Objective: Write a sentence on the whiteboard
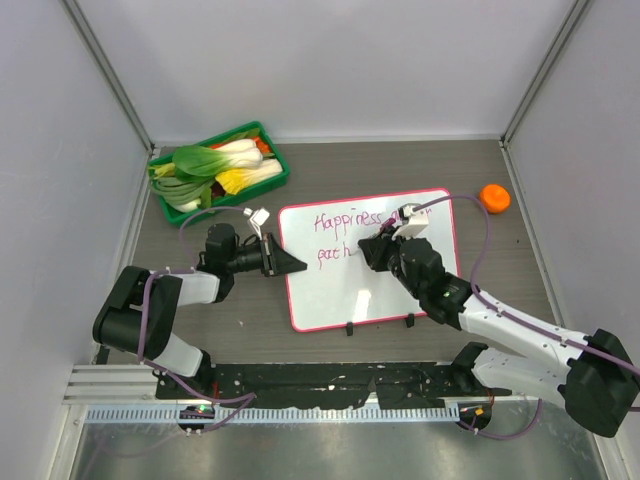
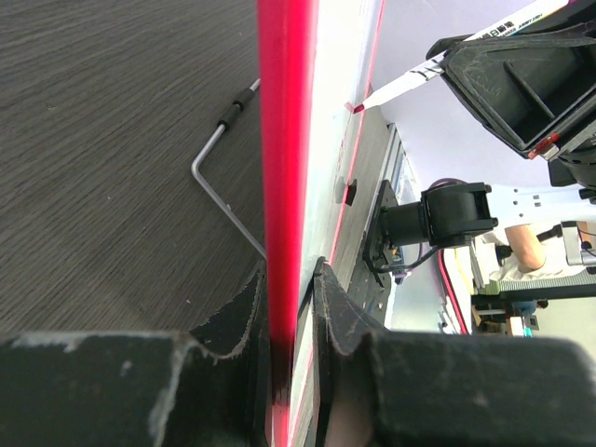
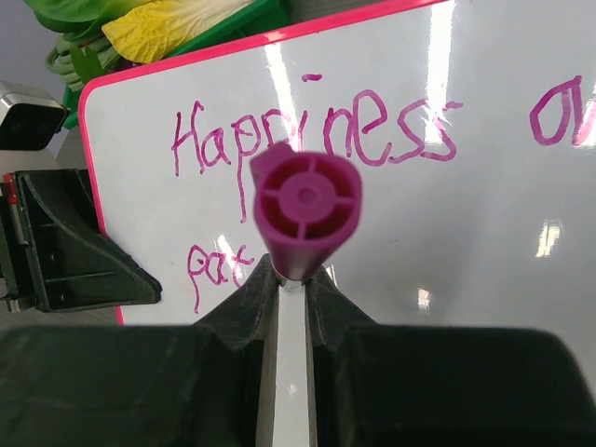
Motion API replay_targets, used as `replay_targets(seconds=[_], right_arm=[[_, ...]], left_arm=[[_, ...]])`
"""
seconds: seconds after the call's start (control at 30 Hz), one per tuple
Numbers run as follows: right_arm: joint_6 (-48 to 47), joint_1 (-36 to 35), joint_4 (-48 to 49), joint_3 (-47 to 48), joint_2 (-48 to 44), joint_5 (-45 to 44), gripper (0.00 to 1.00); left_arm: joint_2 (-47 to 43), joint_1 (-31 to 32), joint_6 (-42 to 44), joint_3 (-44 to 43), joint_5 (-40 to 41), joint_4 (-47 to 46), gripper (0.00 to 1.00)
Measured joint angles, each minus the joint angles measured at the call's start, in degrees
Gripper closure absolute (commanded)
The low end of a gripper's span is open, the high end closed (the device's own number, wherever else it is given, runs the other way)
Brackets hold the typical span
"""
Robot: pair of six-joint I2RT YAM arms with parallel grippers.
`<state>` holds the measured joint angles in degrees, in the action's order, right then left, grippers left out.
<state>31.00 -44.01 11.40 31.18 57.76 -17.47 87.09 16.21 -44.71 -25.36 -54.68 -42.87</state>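
Note:
The whiteboard, white with a pink-red frame, is propped up on the table. The sentence runs across it in purple: "Happiness" and more on the top line, "pat" at the start of the second. My left gripper is shut on the board's left frame edge, one finger on each side. My right gripper hovers over the second line, shut on a purple-ended marker. The marker's tip points at the board.
A green tray of bok choy and other vegetables stands at the back left, close to the board's corner. A small orange object lies right of the board. Two black feet show at the board's near edge.

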Motion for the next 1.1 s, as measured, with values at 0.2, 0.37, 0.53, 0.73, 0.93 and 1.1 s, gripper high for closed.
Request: replay_targets(seconds=[0.2, 0.37, 0.53, 0.73, 0.93, 1.1], right_arm=[[-0.2, 0.0, -0.9, 0.8, -0.1, 0.3, 0.99], [-0.4, 0.2, -1.0, 1.2, -2.6, 0.7, 0.99], [-1.0, 0.2, -0.3, 1.2, -6.7, 0.1, 0.99], [-1.3, 0.3, -0.4, 1.2, -7.3, -0.9, 0.99], [-1.3, 0.3, -0.4, 1.0, -7.7, -1.7, 0.99], [-1.3, 0.3, -0.4, 0.9, -7.7, -1.8, 0.99]], left_arm=[[0.0, 0.0, 0.0, 0.0, 0.0, -0.1, 1.0], [0.0, 0.0, 0.0, 0.0, 0.0, -0.1, 1.0], [-0.2, 0.0, 0.1, 0.0, 0.0, 0.0, 1.0], [-0.2, 0.0, 0.1, 0.0, 0.0, 0.1, 1.0], [-0.3, 0.1, 0.2, 0.0, 0.0, 0.1, 1.0], [-0.3, 0.1, 0.2, 0.0, 0.0, 0.1, 1.0]])
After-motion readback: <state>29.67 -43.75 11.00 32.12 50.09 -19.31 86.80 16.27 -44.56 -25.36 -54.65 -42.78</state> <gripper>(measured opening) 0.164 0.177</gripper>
